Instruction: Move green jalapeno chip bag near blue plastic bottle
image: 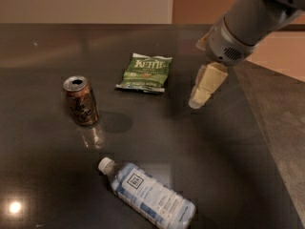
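Observation:
The green jalapeno chip bag [145, 72] lies flat on the dark table [43, 46], toward the back middle, with white "KETTLE" lettering facing up. The blue plastic bottle [148, 196] lies on its side near the front, its white cap pointing to the upper left. My gripper [199, 98] hangs above the table, to the right of the chip bag and apart from it, pointing down and to the left. It holds nothing that I can see.
A brown-orange soda can [81, 100] stands upright to the left of the bag. The table's right edge [259, 128] runs diagonally, with grey floor beyond it. A light glare spot [15, 207] shows at the front left.

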`<state>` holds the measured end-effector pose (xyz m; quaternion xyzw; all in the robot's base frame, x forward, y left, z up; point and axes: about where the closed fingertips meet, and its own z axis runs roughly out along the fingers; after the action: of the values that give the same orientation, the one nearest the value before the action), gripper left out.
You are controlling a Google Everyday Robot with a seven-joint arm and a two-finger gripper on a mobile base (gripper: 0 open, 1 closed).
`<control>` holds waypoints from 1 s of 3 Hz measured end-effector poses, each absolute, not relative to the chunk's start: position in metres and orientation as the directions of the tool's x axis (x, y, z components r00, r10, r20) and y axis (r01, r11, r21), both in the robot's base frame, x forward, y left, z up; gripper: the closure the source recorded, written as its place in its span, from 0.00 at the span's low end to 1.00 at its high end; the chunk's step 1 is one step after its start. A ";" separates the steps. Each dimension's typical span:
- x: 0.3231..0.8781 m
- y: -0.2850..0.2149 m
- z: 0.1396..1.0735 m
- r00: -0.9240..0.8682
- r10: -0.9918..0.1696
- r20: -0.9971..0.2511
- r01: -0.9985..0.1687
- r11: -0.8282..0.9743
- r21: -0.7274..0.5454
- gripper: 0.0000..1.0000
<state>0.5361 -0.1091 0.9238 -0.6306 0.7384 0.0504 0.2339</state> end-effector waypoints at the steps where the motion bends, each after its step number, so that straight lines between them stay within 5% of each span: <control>1: 0.557 -0.087 0.910 -0.093 -0.897 -0.432 -0.957 0.200 -0.209 0.00; 2: 0.579 -0.065 0.892 -0.092 -0.902 -0.422 -0.962 0.190 -0.195 0.00; 3: 0.547 -0.100 0.834 -0.065 -0.914 -0.401 -0.977 0.141 -0.163 0.00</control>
<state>0.5474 -0.1005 0.8340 -0.6512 0.7257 0.0751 0.2091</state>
